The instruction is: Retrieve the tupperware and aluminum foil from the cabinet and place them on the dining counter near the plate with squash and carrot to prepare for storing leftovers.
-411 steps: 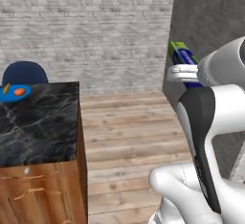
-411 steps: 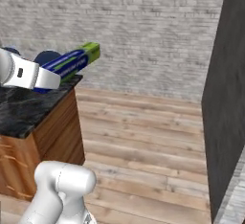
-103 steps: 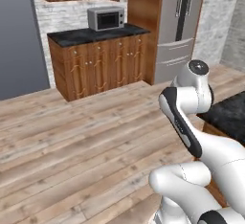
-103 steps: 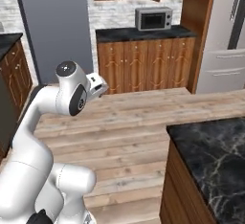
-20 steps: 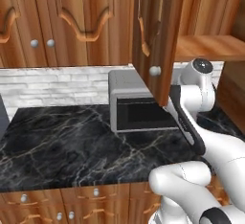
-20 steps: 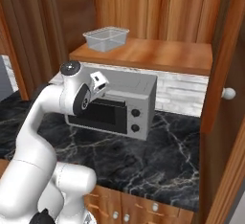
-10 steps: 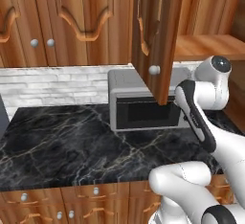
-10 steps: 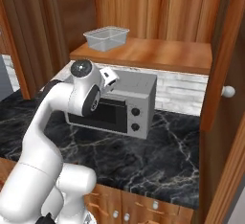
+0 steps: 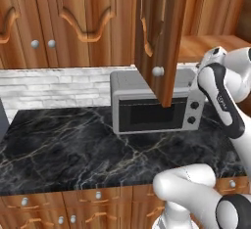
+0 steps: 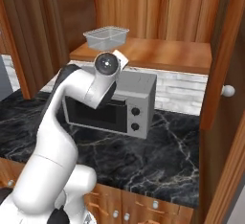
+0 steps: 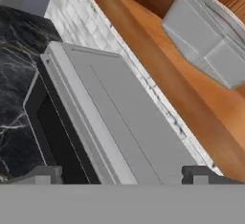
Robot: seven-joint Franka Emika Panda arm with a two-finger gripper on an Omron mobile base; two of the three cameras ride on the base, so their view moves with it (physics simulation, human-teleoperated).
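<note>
A clear tupperware [image 10: 106, 37] is seen upright on the lower shelf [image 10: 158, 54] of an open wooden cabinet, toward the shelf's left end, with nothing touching it; in the hand view the same tupperware [image 11: 210, 41] is shown tilted at the upper right, resting on the shelf board. A grey microwave [image 9: 156, 104] is set on the black marble counter [image 9: 68, 149] directly beneath that shelf, against a white brick backsplash [image 9: 54, 88]. The cabinet door [image 9: 162, 32] is swung open, its round knob [image 9: 157, 71] hanging in front of the microwave in the left base view. The gripper [image 11: 122, 173] is held above the microwave's top, below the shelf; its two finger tips are spread wide apart, with nothing held between them. The arm's wrist is raised beside the microwave.
</note>
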